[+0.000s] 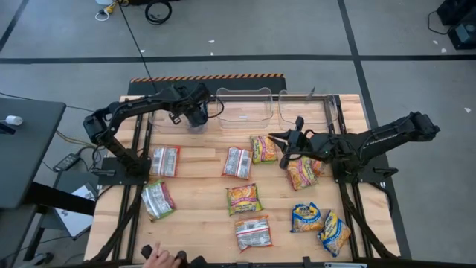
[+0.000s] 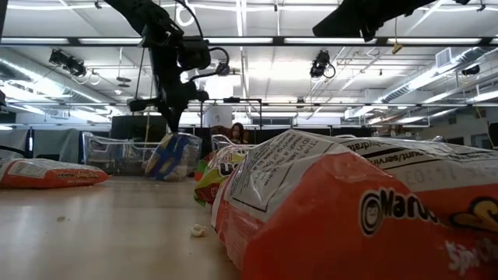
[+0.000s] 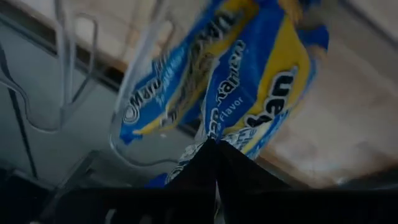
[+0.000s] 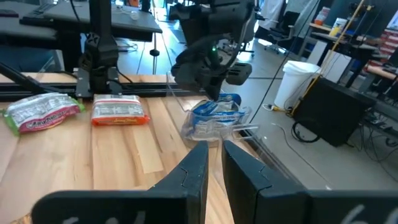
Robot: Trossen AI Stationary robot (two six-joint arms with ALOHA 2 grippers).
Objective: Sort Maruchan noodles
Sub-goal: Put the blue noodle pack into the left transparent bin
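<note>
My left gripper [image 1: 195, 117] is at the table's far edge, over the leftmost clear bin [image 4: 214, 127], and is shut on a blue-yellow noodle packet [image 3: 249, 93]. A second blue-yellow packet [image 3: 155, 99] shows beside it in the bin. My right gripper [image 4: 215, 163] hovers empty over the table's right middle [image 1: 291, 145], its fingers a narrow gap apart. Several packets lie flat on the table: orange-red ones [image 1: 165, 160], yellow-pink ones [image 1: 243, 199] and two blue-yellow ones [image 1: 306, 217] at the near right. My left gripper pinches the blue-yellow packet by its upper crimped edge [image 3: 189, 155] between its two shut fingers, coming from above and pointing down. The packet hangs below the fingers [image 2: 173, 155], tilted, down inside the clear bin. Whether its lower end rests on the bin floor cannot be told.
Two more clear bins [image 1: 242, 106] [image 1: 305, 104] stand along the far edge. A person's hand [image 1: 158, 257] is at the table's near edge. An orange-red packet [image 2: 358, 210] lies close in front of the low camera and hides much of the table.
</note>
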